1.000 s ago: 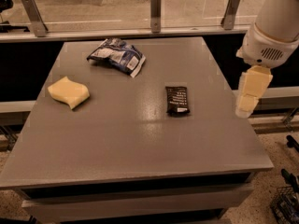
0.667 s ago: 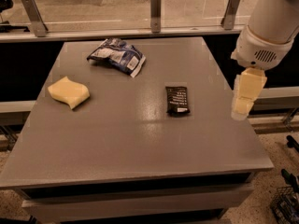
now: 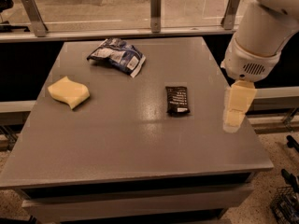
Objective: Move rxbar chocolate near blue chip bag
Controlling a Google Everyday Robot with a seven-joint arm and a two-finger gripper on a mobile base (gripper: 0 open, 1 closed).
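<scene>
The rxbar chocolate (image 3: 177, 100), a small flat dark bar with white print, lies flat right of the table's middle. The blue chip bag (image 3: 117, 55), crumpled dark blue foil with white patches, lies at the table's far middle, well apart from the bar. My gripper (image 3: 236, 108) hangs from the white arm at the right, above the table's right edge, to the right of the bar and clear of it. It holds nothing.
A yellow wavy sponge (image 3: 68, 92) lies on the left of the grey table (image 3: 117, 148). A rail with metal posts (image 3: 155, 4) runs behind the far edge. The table's right edge is just under the gripper.
The arm and gripper have shifted left, toward the table and the bar. The bar, bag and sponge have not moved.
</scene>
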